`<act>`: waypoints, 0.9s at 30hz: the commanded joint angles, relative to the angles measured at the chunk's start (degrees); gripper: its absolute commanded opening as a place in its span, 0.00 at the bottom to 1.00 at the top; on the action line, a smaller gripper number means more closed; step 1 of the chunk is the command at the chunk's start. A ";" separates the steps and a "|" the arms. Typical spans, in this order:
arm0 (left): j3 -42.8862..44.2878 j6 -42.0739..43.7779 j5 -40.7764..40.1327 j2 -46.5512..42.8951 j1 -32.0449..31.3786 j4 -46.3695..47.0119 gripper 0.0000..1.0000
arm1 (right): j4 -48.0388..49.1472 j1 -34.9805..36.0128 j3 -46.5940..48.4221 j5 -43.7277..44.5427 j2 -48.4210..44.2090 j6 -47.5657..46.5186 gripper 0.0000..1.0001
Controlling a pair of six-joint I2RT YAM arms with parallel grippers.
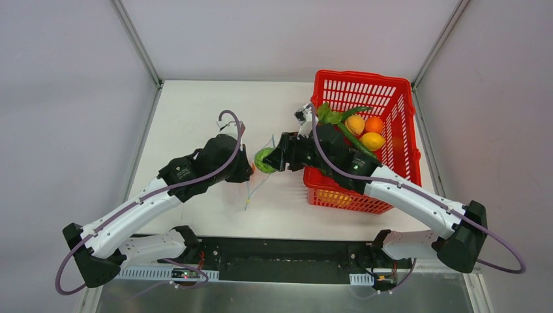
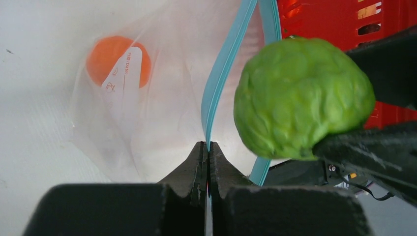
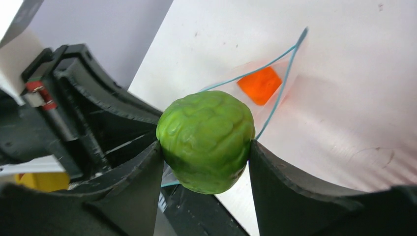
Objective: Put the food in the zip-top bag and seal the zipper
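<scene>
Right claw point(image 3: 205, 147) is clamped on cabbage point(image 3: 206, 132), left claw point(image 2: 207, 150) pinched shut on zipper point(image 2: 219, 83); loading is judged underway, cabbage to be eased into bag point(image 3: 275, 66) at one o'clock.

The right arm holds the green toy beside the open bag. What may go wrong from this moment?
1. The green ball in the right fingers looks wide against the mouth of the bag; it may catch on the zipper and drop onto the table.
2. The left fingers pinch only one thin zipper strip, so a push from the ball might pull the bag free.
</scene>
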 commanded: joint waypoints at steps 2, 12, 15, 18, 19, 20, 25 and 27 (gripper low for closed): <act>2.04 -1.24 -0.16 -2.77 0.62 0.78 0.00 | 0.47 0.40 2.08 8.03 1.95 -3.38 0.41; 2.32 -1.41 -1.44 -3.27 0.61 0.64 0.00 | -3.96 2.89 6.09 7.10 4.72 -7.51 0.51; 1.88 -1.68 -2.49 -4.19 0.65 0.73 0.00 | -3.46 3.03 5.84 2.62 4.29 -7.93 0.56; 1.35 -2.17 -3.58 -5.26 0.64 0.92 0.00 | -3.02 3.07 5.79 -0.67 4.32 -7.76 0.61; 1.16 -2.29 -3.85 -5.80 0.70 1.19 0.00 | -2.85 3.03 5.83 -1.75 4.38 -7.74 0.64; 0.95 -2.44 -4.11 -6.14 0.69 1.33 0.00 | -2.54 3.07 5.79 -2.69 4.32 -7.55 0.68; 0.17 -2.90 -5.19 -7.34 0.65 1.35 0.00 | -1.50 3.07 5.71 -5.07 2.18 -6.57 0.79; -0.12 -3.16 -5.46 -7.46 0.67 1.35 0.00 | -1.09 3.09 5.49 -4.99 0.78 -6.17 0.82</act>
